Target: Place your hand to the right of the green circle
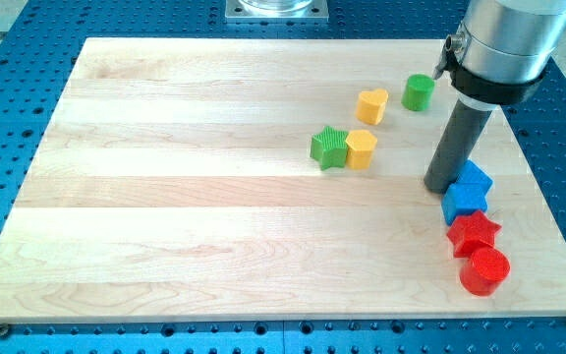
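Note:
The green circle [419, 91] is a short green cylinder near the view's top right of the wooden board [185, 197]. My tip [442, 187] is the lower end of a dark rod that hangs from the silver arm at the view's top right. It rests below and slightly right of the green circle, well apart from it. It stands right against the left side of a blue block [472, 181].
A yellow heart [371, 104] lies left of the green circle. A green star [329, 147] and a yellow hexagon [361, 149] touch near the middle. A second blue block [463, 205], a red star [474, 233] and a red cylinder [484, 270] line the right edge.

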`<state>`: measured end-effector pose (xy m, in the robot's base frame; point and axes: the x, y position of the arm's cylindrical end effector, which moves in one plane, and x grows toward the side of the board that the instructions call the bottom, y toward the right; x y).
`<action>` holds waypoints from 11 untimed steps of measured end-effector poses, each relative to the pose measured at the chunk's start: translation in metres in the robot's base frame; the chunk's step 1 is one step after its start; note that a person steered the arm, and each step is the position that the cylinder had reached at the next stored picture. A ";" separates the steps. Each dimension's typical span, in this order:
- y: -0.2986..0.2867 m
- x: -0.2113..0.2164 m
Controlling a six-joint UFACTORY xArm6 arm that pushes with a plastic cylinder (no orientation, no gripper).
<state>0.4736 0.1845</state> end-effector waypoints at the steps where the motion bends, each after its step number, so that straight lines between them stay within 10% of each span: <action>1: 0.023 -0.058; 4: 0.093 0.034; 8: 0.054 -0.062; 11: -0.010 -0.021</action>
<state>0.4530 0.1741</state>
